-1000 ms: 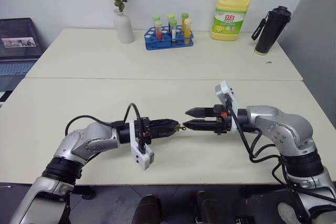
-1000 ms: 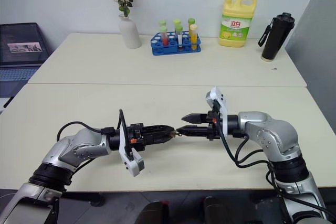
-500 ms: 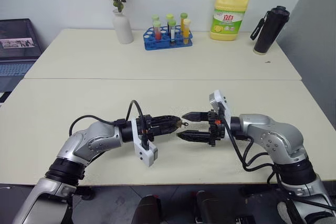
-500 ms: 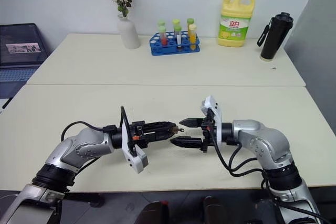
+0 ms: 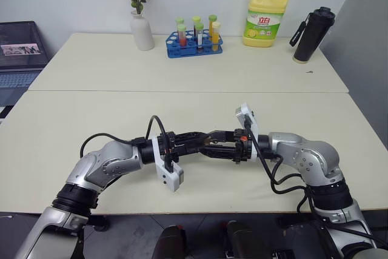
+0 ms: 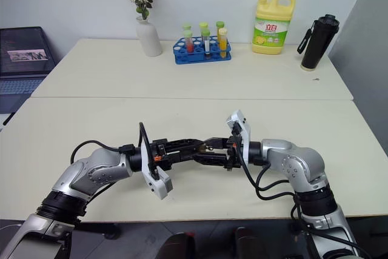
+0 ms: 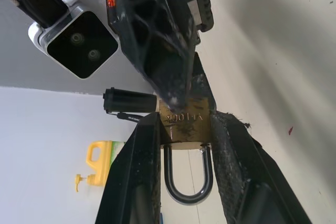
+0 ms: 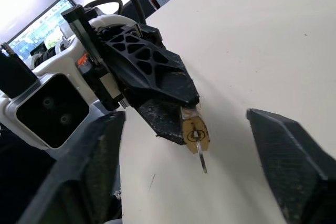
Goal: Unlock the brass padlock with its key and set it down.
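Between the left jaws [image 7: 185, 145] — brass padlock [image 7: 185, 127], key [image 8: 200, 153] protruding.

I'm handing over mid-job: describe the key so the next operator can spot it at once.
Start at the near edge of the cream table, where the two arms meet. The left tool pinches a small brass padlock between its black fingers. The key is the thin silvery sliver sticking out of the padlock's end, straight and flat, unlike the curved shackle opposite.
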`<state>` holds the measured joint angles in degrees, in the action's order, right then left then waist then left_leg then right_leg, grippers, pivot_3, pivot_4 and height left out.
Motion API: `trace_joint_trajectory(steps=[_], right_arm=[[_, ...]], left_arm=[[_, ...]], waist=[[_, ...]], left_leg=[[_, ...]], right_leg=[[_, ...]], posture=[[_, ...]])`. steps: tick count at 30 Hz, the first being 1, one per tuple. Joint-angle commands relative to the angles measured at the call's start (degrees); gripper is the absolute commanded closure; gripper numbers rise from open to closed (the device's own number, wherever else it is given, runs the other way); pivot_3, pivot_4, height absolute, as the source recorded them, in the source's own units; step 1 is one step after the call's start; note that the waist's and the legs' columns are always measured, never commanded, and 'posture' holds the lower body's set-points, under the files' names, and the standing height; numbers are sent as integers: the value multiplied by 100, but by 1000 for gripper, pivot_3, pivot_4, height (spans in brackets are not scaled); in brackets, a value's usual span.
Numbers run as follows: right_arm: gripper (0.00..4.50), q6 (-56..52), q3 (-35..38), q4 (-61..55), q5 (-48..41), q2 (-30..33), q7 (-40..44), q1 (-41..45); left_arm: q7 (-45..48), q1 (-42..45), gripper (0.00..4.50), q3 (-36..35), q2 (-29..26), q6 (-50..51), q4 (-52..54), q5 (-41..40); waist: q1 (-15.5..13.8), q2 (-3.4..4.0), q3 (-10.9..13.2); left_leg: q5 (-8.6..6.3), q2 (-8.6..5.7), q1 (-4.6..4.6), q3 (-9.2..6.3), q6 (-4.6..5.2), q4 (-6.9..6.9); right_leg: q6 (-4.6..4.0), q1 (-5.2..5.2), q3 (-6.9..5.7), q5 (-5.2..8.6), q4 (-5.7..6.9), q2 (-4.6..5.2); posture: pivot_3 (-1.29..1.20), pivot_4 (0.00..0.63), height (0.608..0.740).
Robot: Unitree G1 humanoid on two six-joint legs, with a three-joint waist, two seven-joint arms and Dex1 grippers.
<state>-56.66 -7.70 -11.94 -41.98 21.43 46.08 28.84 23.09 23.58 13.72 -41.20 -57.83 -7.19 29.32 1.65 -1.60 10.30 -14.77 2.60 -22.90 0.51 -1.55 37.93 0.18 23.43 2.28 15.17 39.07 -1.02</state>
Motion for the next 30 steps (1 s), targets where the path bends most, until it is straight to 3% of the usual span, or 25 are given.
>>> trace_joint_trajectory(steps=[1, 7, 19, 26, 30], right_arm=[[1998, 24, 157, -93, -129, -15, 15, 120], [4213, 5, 180, -81, -162, -48, -2, 137], [4332, 70, 130, -128, -147, -28, 100, 135], [4332, 140, 106, -119, -113, -24, 121, 126], [4332, 233, 112, -52, -15, 27, 119, 118]], left_arm=[[-115, -11, 3540, -119, -6, 21, 181, -76], [-123, -11, 3540, -109, -16, -13, 142, -59], [126, -151, 3540, 60, -98, 6, 53, -575], [493, -262, 1358, 127, -226, 102, 70, -1122], [1112, -505, 133, 112, -440, 992, 485, -1819]], waist=[[0, 0, 0], [0, 0, 0], [1, 0, 0], [2, 0, 0], [9, 0, 0]], left_leg=[[0, 0, 0, 0, 0, 0], [0, 0, 0, 0, 0, 0], [0, 0, 0, 0, 0, 0], [0, 0, 0, -1, 0, 0], [0, 1, 1, 0, 0, -1]], right_leg=[[0, 0, 0, 0, 0, 0], [1, 0, 0, 0, 0, 0], [2, 0, 0, 1, 0, 0], [1, 0, -1, 1, 0, 0], [3, 0, 0, 2, 0, 0]], posture=[[0, 150, 740], [0, 150, 740], [0, 150, 740], [0, 150, 740], [0, 150, 740]])
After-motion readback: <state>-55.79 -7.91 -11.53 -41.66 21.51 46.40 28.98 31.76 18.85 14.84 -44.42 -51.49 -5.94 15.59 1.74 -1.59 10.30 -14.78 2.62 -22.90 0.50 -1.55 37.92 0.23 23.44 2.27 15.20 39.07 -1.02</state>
